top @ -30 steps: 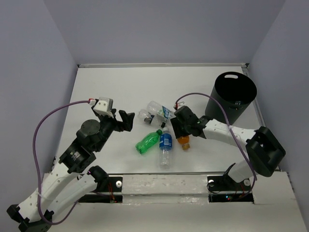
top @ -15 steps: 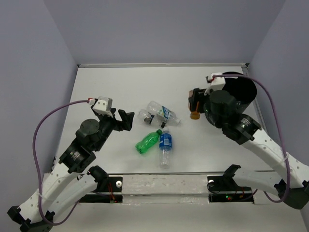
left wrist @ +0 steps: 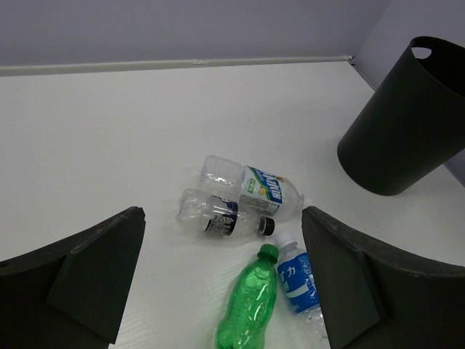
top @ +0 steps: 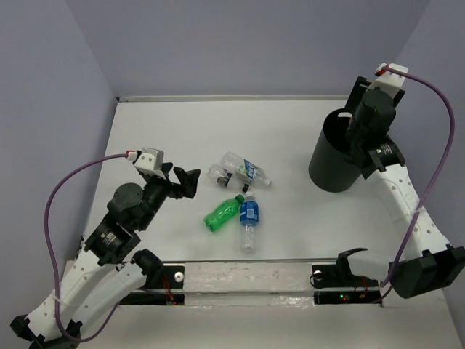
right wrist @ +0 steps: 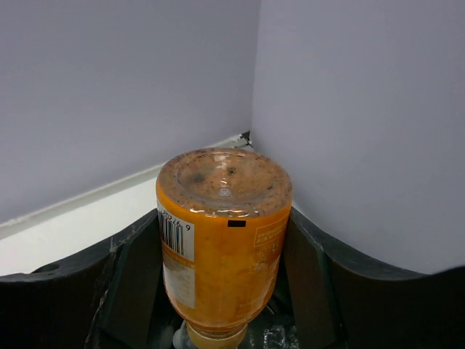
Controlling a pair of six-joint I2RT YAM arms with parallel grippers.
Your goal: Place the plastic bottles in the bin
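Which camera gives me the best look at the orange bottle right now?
Right wrist: the orange bottle fills the frame, base toward the camera, clamped in the right gripper. In top external the right arm by the bin hides it. Left wrist does not show it.

Bottle cluster [top: 247, 211] mid-table, bin [top: 336, 160] behind-R of it; R claw [right wrist: 224, 218] w/ held bottle [right wrist: 221, 254] prob. over bin rim.
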